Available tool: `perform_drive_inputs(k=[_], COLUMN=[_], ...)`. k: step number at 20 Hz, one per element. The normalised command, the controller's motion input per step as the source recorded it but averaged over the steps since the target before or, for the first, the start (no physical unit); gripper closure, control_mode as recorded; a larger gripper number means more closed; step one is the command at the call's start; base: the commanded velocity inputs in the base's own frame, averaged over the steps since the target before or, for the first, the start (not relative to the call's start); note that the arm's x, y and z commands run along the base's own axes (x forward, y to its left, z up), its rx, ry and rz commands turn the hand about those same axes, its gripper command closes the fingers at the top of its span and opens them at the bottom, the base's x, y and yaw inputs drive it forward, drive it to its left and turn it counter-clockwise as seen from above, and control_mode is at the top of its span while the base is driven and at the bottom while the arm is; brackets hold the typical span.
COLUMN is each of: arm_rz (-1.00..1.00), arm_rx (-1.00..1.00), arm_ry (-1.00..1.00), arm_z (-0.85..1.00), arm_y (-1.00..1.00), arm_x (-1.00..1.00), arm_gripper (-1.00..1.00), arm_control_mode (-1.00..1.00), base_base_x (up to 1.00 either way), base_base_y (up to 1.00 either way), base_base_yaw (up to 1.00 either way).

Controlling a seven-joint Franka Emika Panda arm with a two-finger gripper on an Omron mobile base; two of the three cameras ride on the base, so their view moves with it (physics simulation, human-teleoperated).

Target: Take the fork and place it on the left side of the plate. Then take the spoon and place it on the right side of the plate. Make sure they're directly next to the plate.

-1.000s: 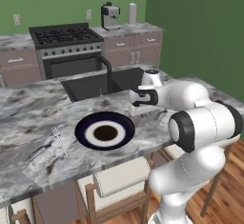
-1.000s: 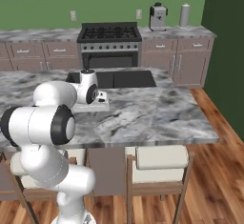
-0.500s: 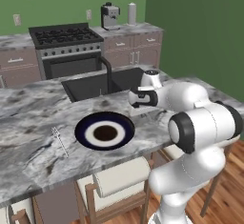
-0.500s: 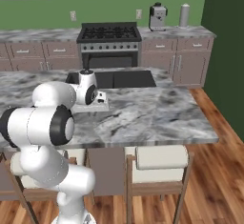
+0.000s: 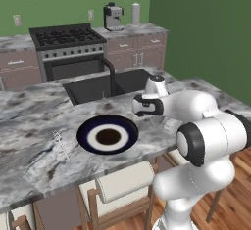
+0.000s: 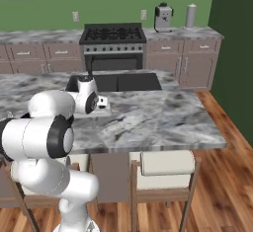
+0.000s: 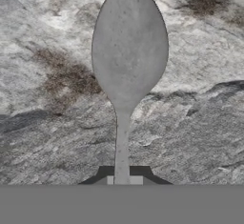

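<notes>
Nearest on the grey marble counter (image 5: 29, 121), toward its left end, lies the fork (image 5: 61, 145), slim and silvery, flat on the stone, just left of the plate (image 5: 107, 134) with a narrow strip of bare marble between them. Sits right of it, that plate, round, dark rim, white ring, brown centre, close to the near edge of the counter. To the right of the plate and a little farther back hangs the gripper (image 7: 122, 180), closed tight on the handle of the spoon (image 7: 129, 46); in the hand view the spoon stands out from between the dark fingertips (image 7: 102, 172), bowl pointing away, over the veined marble, whether touching the stone or lifted clear of it impossible to tell. Seen in the left base view as the dark-and-white hand (image 5: 147, 105) just beyond the plate's right rim, above the counter. Farther back, sunk in the counter, a dark sink (image 5: 90, 87) with a black faucet (image 5: 110, 71). Beyond that, against the green wall, a range (image 5: 66, 48) among brown cabinets, and right of it on the far worktop a coffee machine (image 5: 113, 17) beside a pale canister (image 5: 136, 14).
</notes>
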Motion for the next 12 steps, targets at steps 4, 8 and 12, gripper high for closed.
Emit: perform_drive_inputs(k=[4,8,12], arm_rz=[0.0,0.0,0.0], arm_rx=[0.01,0.03,0.0], arm_ry=[-0.06,-0.03,-0.01], arm_z=[-0.28,-0.14,-0.25], arm_y=[0.0,0.02,0.1], arm_x=[-0.47,-0.49,-0.14], arm_gripper=[1.0,1.0,-1.0], arm_control_mode=[-1.0,-1.0,-1.0], base_base_x=[0.0,0.0,0.0], base_base_y=[0.0,0.0,0.0], base_base_yaw=[0.0,0.0,0.0])
